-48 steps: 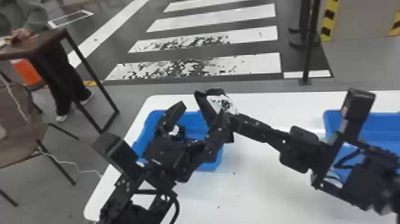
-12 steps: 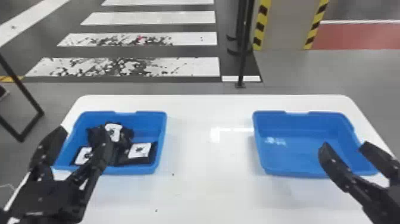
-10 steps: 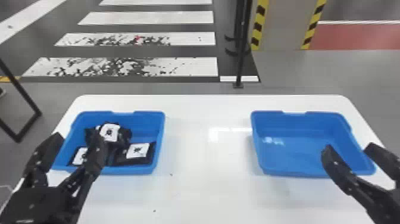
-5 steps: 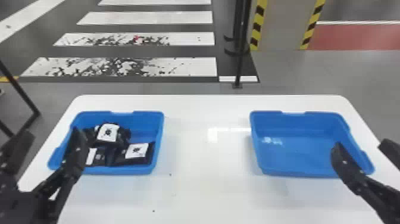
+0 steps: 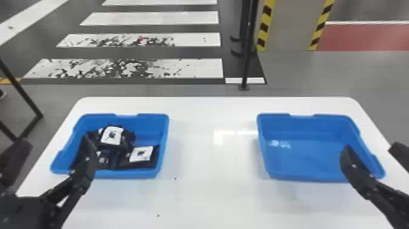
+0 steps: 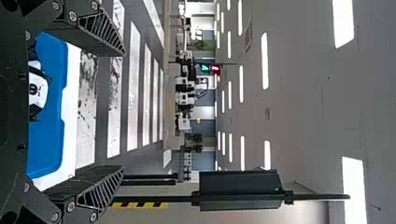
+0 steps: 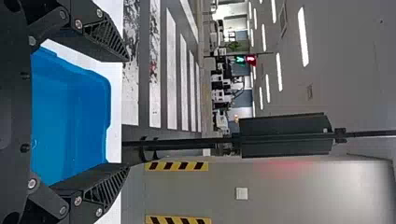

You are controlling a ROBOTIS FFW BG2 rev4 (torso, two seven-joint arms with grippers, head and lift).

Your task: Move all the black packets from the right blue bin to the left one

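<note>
Black packets with square white labels (image 5: 141,153) lie heaped in the left blue plastic bin (image 5: 125,174), whose near rim the left gripper (image 5: 55,140), its fingers spread wide, could snag if swung right too low, the right gripper (image 5: 370,148) standing similarly wide.

Right gripper (image 5: 369,149) spread apart | right blue bin (image 7: 70,112) on white table (image 7: 114,140) beyond | crosswalk (image 7: 155,102) | black pole (image 7: 180,142) | gray wall (image 7: 196,191) with yellow-black hazard strips (image 7: 176,166) | traffic light (image 7: 250,59) lit red and green
</note>
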